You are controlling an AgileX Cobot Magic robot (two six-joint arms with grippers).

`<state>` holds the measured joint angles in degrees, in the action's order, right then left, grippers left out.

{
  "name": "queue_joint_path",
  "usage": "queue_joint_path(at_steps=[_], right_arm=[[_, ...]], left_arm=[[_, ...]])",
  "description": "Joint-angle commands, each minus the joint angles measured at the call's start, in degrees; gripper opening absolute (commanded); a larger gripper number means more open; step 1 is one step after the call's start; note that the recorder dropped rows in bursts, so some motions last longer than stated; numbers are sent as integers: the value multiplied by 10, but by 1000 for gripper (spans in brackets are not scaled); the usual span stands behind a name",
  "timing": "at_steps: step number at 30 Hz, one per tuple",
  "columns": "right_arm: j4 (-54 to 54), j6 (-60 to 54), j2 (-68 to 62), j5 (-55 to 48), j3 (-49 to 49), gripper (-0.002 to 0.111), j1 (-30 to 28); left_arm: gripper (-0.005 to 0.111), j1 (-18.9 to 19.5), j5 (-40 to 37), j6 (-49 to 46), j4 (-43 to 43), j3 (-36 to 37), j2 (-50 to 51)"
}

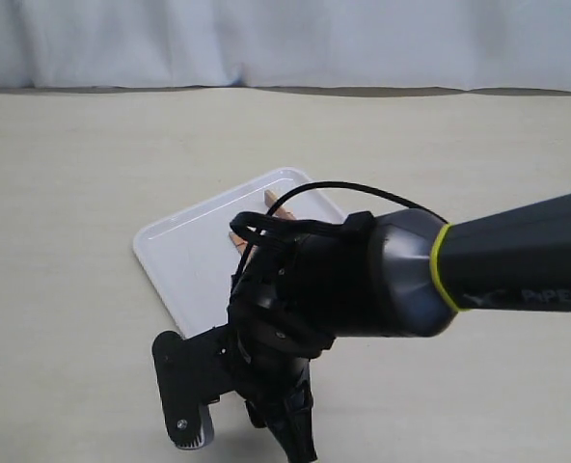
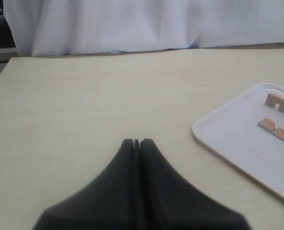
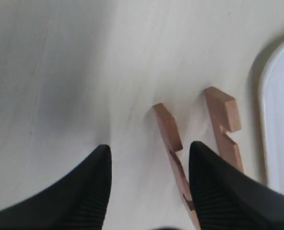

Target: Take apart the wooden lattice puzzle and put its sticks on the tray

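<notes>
As the left wrist view showed, a first stick and a second stick lay apart from each other on the white tray, both towards one end of it. A third stick and a fourth stick rested on the pale table, just beside the tray's rounded rim. The third stick lay between the spread fingers of the right gripper, close to one finger. The fourth lay outside that gap, between the same finger and the rim. Their nearer ends were hidden behind the finger. The right gripper's jaws stood wide apart and held nothing. The left gripper had its jaws pressed together, empty, over bare table well apart from the tray. In the exterior view the right arm covered the tray's near corner, and a white cloth hung behind the table.
</notes>
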<state>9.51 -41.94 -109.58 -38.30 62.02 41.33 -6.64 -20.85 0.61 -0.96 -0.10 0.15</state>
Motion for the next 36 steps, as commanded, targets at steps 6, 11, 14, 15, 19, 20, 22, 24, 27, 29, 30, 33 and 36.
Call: queue_joint_path(at_steps=[6, 11, 14, 15, 19, 20, 22, 24, 27, 29, 30, 33, 36], right_arm=[[26, 8, -21, 21, -2, 37, 0], [39, 27, -26, 52, -2, 5, 0], [39, 41, -19, 34, -1, 5, 2], [38, 45, -13, 23, -1, 5, 7], [28, 47, 34, -5, -1, 5, 17], [28, 47, 47, -5, -1, 5, 20], [31, 47, 82, 2, -1, 5, 21], [36, 47, 111, 26, -1, 5, 21], [85, 80, 139, 84, -1, 5, 21], [140, 146, 139, 144, -1, 5, 20], [169, 186, 135, 167, -1, 5, 18], [303, 329, 108, 232, 0, 5, 6], [439, 482, 60, 228, 15, 5, -14]], left_arm=[[0, -1, 6, -3, 0, 1, -2], [0, -1, 6, -3, 0, 1, -2], [0, -1, 6, -3, 0, 1, -2], [0, -1, 6, -3, 0, 1, -2], [0, -1, 6, -3, 0, 1, -2], [0, -1, 6, -3, 0, 1, -2], [0, -1, 6, -3, 0, 1, -2], [0, -1, 6, -3, 0, 1, -2], [0, -1, 6, -3, 0, 1, -2], [0, -1, 6, -3, 0, 1, -2], [0, -1, 6, -3, 0, 1, -2], [0, -1, 6, -3, 0, 1, -2], [0, -1, 6, -3, 0, 1, -2]])
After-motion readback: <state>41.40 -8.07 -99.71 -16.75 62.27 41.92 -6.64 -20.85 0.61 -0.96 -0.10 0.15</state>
